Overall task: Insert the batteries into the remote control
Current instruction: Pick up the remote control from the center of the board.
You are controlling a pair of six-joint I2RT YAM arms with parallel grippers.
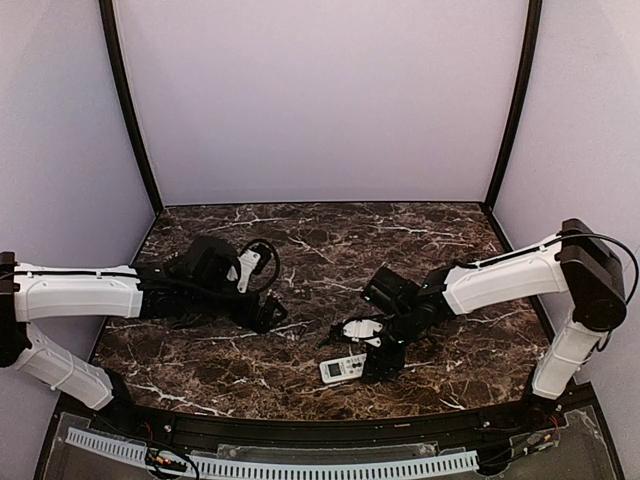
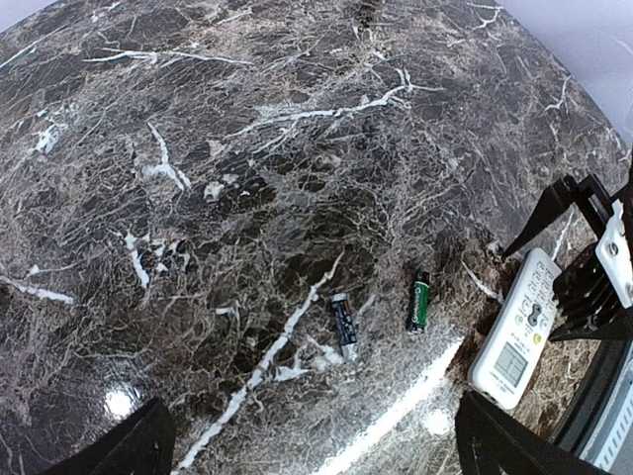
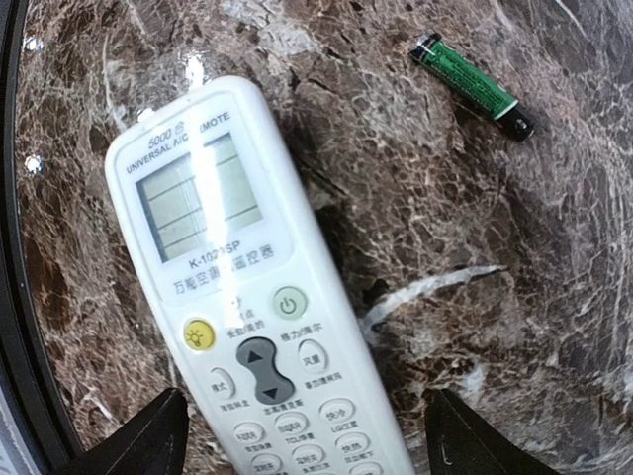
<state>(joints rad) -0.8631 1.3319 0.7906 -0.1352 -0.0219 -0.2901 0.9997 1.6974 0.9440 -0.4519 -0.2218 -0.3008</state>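
Observation:
The white remote control [image 3: 247,307] lies face up on the dark marble table, its screen and buttons showing. My right gripper [image 3: 307,445] is open and straddles the remote's button end, one finger on each side with gaps. A green battery [image 3: 473,86] lies apart to the side of the remote's screen end. In the left wrist view the same green battery [image 2: 418,303] and a darker battery [image 2: 343,324] lie side by side left of the remote [image 2: 517,332]. My left gripper [image 2: 312,455] hangs open above the table, holding nothing. From above, the remote [image 1: 340,369] sticks out left of the right gripper [image 1: 372,362]; the left gripper [image 1: 268,315] is further left.
The marble table [image 1: 300,240] is walled in by pale panels at the back and sides. A black raised rim [image 1: 300,430] runs along the near edge, close to the remote's screen end [image 3: 10,297].

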